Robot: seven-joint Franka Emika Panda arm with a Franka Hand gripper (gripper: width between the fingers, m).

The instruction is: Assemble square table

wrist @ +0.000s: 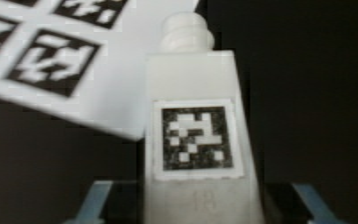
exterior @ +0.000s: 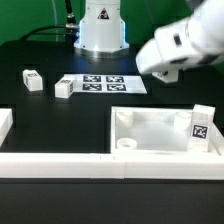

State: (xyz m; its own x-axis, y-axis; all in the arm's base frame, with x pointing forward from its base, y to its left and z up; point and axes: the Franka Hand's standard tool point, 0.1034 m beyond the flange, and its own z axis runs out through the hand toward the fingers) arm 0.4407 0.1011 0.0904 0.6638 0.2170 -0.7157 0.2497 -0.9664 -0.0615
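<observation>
The white square tabletop (exterior: pixel 150 128) lies at the front of the exterior view, rim up. One tagged leg (exterior: pixel 202 125) stands at its right corner. Two more legs (exterior: pixel 30 80) (exterior: pixel 64 88) lie on the table at the left. My gripper (exterior: pixel 165 68) is blurred, just right of the marker board (exterior: pixel 101 84). In the wrist view a fourth white leg (wrist: pixel 197 110) with a tag lies lengthwise between my fingers (wrist: pixel 101 198). The gripper (wrist: pixel 202 200) is closed on it. Its tip overlaps the marker board (wrist: pixel 87 60).
The arm's white base (exterior: pixel 100 28) stands at the back. Long white border bars (exterior: pixel 60 162) run along the front edge and the left side (exterior: pixel 5 125) of the black table.
</observation>
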